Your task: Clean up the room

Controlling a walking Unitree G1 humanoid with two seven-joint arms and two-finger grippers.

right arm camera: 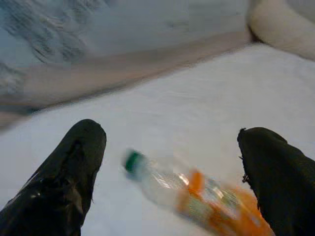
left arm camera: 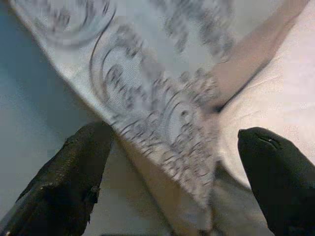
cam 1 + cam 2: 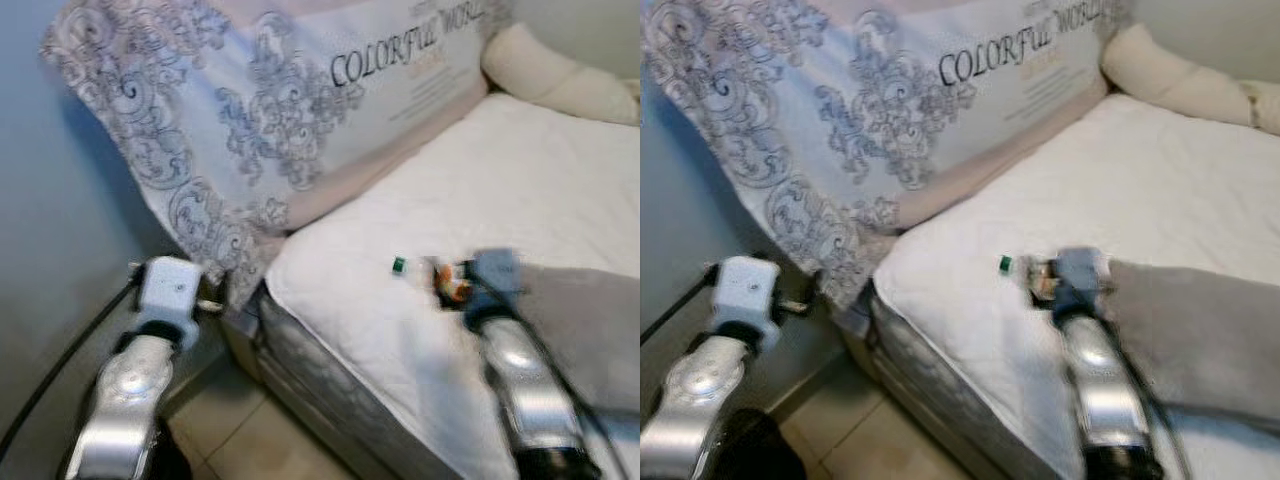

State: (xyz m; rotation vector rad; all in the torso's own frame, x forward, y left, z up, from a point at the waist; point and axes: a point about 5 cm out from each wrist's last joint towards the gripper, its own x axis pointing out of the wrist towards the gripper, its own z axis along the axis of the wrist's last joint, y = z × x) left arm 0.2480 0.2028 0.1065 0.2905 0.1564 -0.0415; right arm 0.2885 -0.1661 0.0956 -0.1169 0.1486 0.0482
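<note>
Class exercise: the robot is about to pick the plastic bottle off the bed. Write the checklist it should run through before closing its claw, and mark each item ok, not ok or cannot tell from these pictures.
1. Right claw open: ok, its fingers are spread wide.
2. Bottle between the fingers: ok, it lies on its side between them in the right wrist view, green cap pointing away.
3. Fingers low enough to grip the bottle: cannot tell, the picture is blurred.
4. Nothing else in the grip path: ok, the white mattress around the bottle is bare; the grey blanket lies beside the arm.
5. Left claw out of the way: ok, open, off by the patterned pillow at the bed's corner.
</note>
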